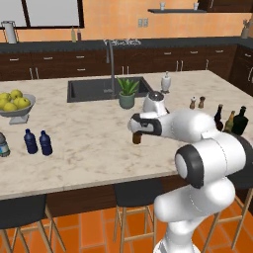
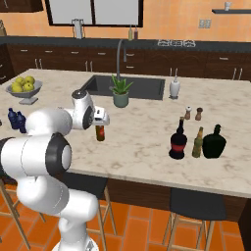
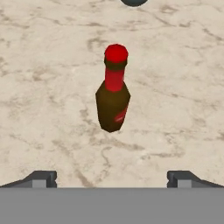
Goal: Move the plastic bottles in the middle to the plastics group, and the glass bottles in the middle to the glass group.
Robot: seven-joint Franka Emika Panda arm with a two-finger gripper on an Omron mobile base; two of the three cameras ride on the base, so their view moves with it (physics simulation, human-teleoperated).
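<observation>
A slim brown bottle (image 3: pixel 113 98) with a red cap stands upright on the marble island, alone in the middle. My gripper (image 3: pixel 111 179) hangs above it, open, its two fingertips wide on either side and clear of it. In the base views the hand (image 1: pixel 141 124) partly covers the brown bottle (image 1: pixel 137 138) (image 2: pixel 100 132). At the left, two small dark blue bottles (image 1: pixel 30 141) (image 1: pixel 45 143) stand beside a greyish clear bottle (image 1: pixel 2 146). At the right, a round black bottle (image 2: pixel 178 141) with a red label stands next to a slim amber bottle (image 2: pixel 197 142) and a broad dark green-black bottle (image 2: pixel 214 142).
A bowl of yellow-green fruit (image 1: pixel 17 106) sits at the island's left. The sink (image 1: pixel 94 89) with its tall tap, a potted plant (image 1: pixel 127 94) and a white dispenser (image 1: pixel 166 83) lie beyond. Salt and pepper shakers (image 2: pixel 193 113) stand behind the right-hand bottles. Stools line the near edge.
</observation>
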